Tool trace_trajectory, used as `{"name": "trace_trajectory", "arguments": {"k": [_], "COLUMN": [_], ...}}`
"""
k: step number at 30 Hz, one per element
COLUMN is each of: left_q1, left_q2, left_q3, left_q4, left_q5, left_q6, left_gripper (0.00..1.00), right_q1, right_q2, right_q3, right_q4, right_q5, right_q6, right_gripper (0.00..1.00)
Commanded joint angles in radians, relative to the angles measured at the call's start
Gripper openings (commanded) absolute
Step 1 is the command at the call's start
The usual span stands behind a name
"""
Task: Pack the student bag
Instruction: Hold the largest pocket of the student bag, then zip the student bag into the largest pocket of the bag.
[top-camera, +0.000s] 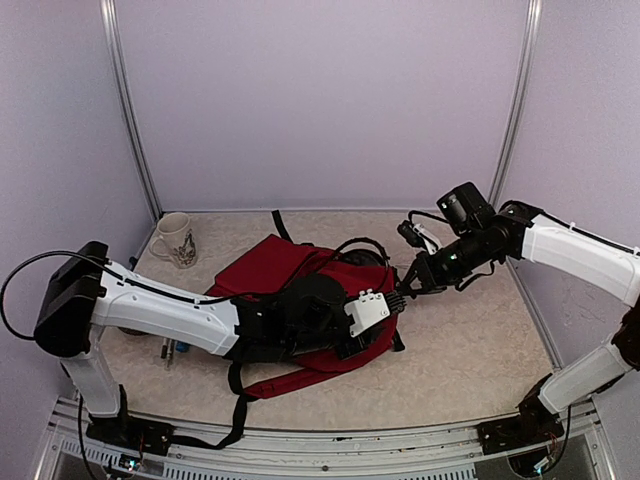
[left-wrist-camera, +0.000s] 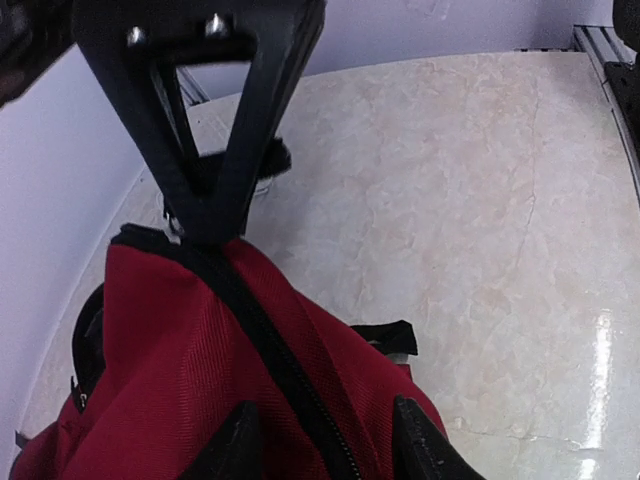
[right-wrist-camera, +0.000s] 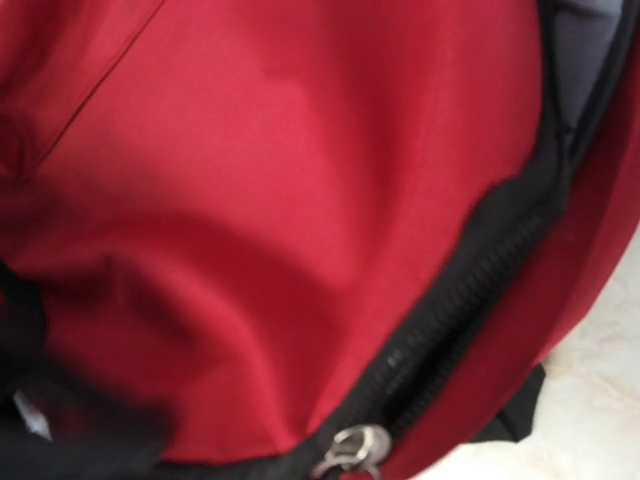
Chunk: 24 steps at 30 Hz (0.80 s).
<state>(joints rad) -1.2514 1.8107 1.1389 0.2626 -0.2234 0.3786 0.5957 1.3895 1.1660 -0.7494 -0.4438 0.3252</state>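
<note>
**A:** Where is the bag found?

**B:** It is laid flat in the middle of the table. Its long axis is run roughly left to right, and its straps are trailed toward the near edge. A mug is stood well apart, at the far left.

**A:** And the left gripper?

**B:** Its arm is stretched across the bag from the left, and the gripper is held at the bag's right end. Its fingers are seen apart, one on each side of the black zip. Whether that ridge is pinched or only straddled cannot be told.

**A:** The right gripper?

**B:** It is closed on the bag's edge where the zip meets it, and the fabric there is seen raised to a point.

**A:** On what is the coming move turned?

**B:** On the zip line, it is judged. The zip is run straight from between the left fingers to the right pinch, so the two grippers are placed near each other along one seam. Neither arm is far from it: the left is directly over the bag and the right is at its right edge. A metal ring is shown, blurred, beside the zip in the right wrist view. If the bag is to be opened, that ring would be wanted, and the right gripper is judged the nearer to it
</note>
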Motion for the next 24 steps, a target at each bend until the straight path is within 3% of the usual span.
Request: {"name": "trace_trajectory", "arguments": {"k": [1, 3, 6, 7, 9, 15, 17, 21, 24], "left_q1": [0.038, 0.039, 0.031, 0.027, 0.023, 0.003, -0.015, -0.048, -0.069], "left_q2": [0.033, 0.061, 0.119, 0.131, 0.137, 0.044, 0.005, -0.058, -0.121], "left_q3": [0.034, 0.061, 0.120, 0.129, 0.128, 0.020, -0.021, -0.088, -0.166], "left_q4": [-0.007, -0.020, -0.083, -0.093, -0.096, -0.053, -0.076, -0.168, -0.171], "left_q5": [0.049, 0.009, -0.086, -0.115, -0.147, -0.078, -0.070, -0.059, 0.002], "left_q6": [-0.067, -0.087, -0.087, -0.085, -0.080, -0.044, -0.020, 0.003, 0.023], "left_gripper": [0.48, 0.48, 0.36, 0.29, 0.01, 0.00, 0.00, 0.00, 0.00], "right_q1": [0.007, 0.007, 0.007, 0.007, 0.008, -0.071, -0.122, -0.210, -0.238], "right_q2": [-0.059, -0.056, -0.056, -0.057, -0.058, -0.055, -0.042, -0.029, 0.004], "right_q3": [0.013, 0.014, 0.011, 0.012, 0.013, 0.002, 0.007, 0.017, 0.044], "right_q4": [0.025, 0.020, 0.021, 0.021, 0.021, 0.020, 0.002, 0.026, 0.025], "right_q5": [0.003, 0.011, 0.014, 0.016, 0.028, 0.153, 0.267, 0.291, 0.398], "right_q6": [0.024, 0.020, 0.016, 0.015, 0.012, -0.006, -0.018, -0.046, -0.064], "right_gripper": [0.00, 0.00, 0.00, 0.00, 0.00, 0.00, 0.00, 0.00, 0.00]}}
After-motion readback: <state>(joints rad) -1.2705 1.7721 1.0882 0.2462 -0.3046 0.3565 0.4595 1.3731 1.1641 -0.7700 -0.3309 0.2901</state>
